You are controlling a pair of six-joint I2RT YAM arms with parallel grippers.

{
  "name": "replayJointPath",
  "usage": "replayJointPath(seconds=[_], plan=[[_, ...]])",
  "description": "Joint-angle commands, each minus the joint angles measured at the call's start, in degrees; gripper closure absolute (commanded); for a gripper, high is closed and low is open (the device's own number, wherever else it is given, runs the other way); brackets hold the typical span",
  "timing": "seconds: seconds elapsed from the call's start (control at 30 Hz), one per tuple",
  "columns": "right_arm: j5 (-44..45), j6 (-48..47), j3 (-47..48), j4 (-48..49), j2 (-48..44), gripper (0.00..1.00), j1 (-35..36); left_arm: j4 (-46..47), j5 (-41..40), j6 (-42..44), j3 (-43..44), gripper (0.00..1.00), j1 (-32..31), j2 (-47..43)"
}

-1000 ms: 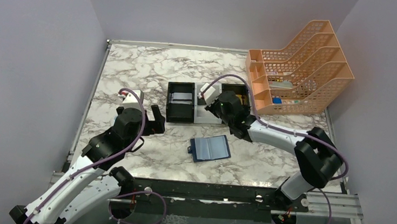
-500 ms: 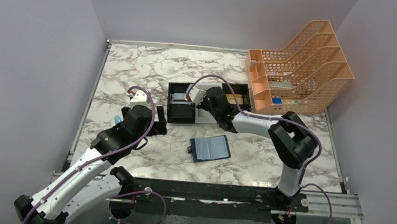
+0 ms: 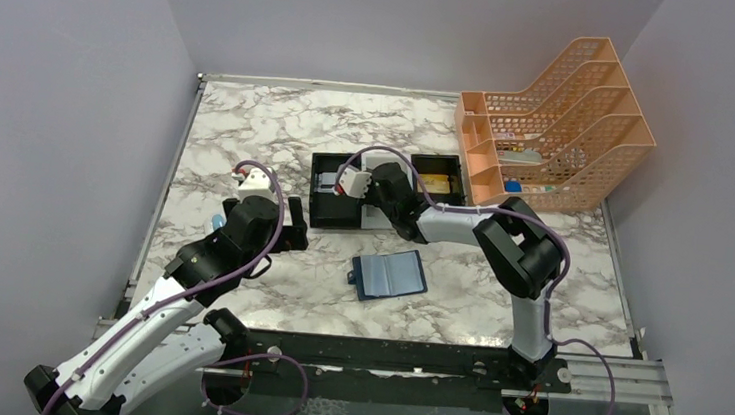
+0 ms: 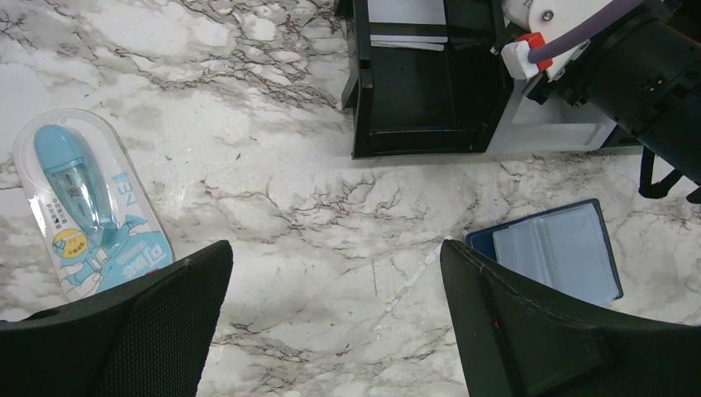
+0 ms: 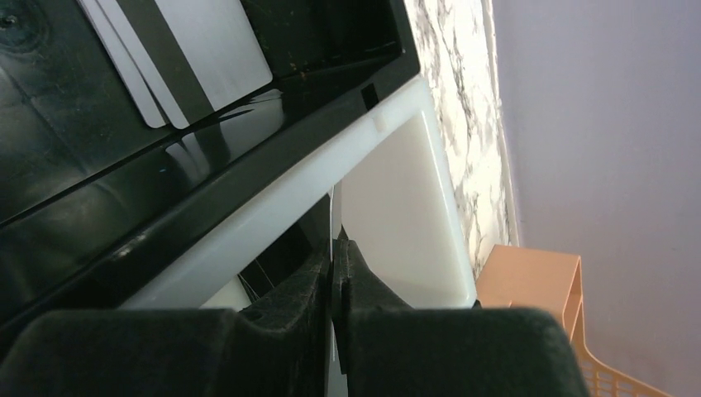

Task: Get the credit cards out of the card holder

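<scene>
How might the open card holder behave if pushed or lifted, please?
Lying open flat, the card holder would probably slide on the glossy table rather than tip. Its thin leaves suggest it is light and may flop when lifted.

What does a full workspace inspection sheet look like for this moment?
Surface: marble table, no spills seen.
Job's things: card holder lies open, pockets up; credit cards in left black tray; gold card in right black tray.
Clutter: correction tape pack; peach file rack.
Grippers: left gripper open, empty; right gripper: fingers shut on thin card at white tray.
Cables: purple cables looped on arms, snagging nothing.
Surroundings: plain lilac walls.
</scene>
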Motion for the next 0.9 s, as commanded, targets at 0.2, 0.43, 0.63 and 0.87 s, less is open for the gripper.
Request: replayJointPath(seconds=[0.2,0.43,0.63,0.87], plan=[[-2.33,-2.84,0.69,1.17,1.36,0.9,-0.22,0.13,-0.4,1.08,0.17,0.01,0.01,0.86],[-3.81,-1.85,-0.99,0.59,-1.2,0.76,-0.52,0.14,-0.22,1.2,0.21,0.01,0.01,1.47],[-5.04,-1.01,-1.77,-0.27,-2.95,0.72,-0.81,0.14,-0.11,1.18,0.21,0.01,0.01,1.55],[-5.15,-1.24,-2.76,-1.27,-3.0,0.71,-1.66,0.14,0.12,1.33,0.21,0.01,0.01,1.93]])
